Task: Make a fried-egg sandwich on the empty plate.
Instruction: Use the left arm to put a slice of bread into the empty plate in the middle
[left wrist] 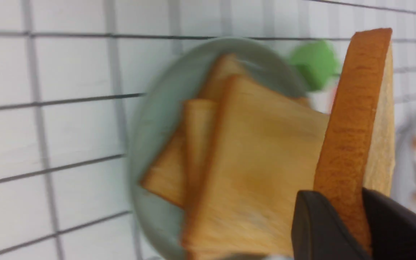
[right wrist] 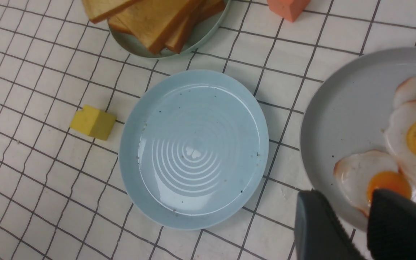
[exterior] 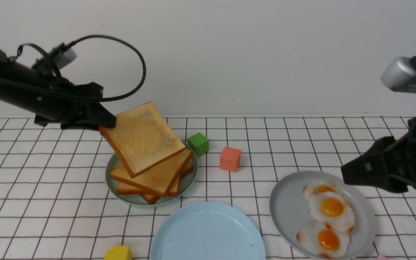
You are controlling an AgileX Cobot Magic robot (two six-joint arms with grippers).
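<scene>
My left gripper (exterior: 104, 124) is shut on one corner of a golden-brown toast slice (exterior: 143, 136) and holds it tilted above the pile of toast (exterior: 155, 178) on the pale green plate (exterior: 111, 169). In the left wrist view the slice's crust (left wrist: 349, 119) sits between the fingers (left wrist: 316, 224). The pale sky-blue plate (exterior: 208, 233) lies bare at the front centre and also shows in the right wrist view (right wrist: 193, 148). My right gripper (exterior: 345, 175) is open and empty, above the near edge of the grey plate (exterior: 287, 202). No stacked sandwich is in view.
The grey plate holds three fried eggs (exterior: 331, 209). A green cube (exterior: 198, 143) and a salmon cube (exterior: 230, 159) stand behind the plates. A yellow cube (exterior: 118, 253) sits at the front edge, left of the blue plate. A checked cloth covers the table.
</scene>
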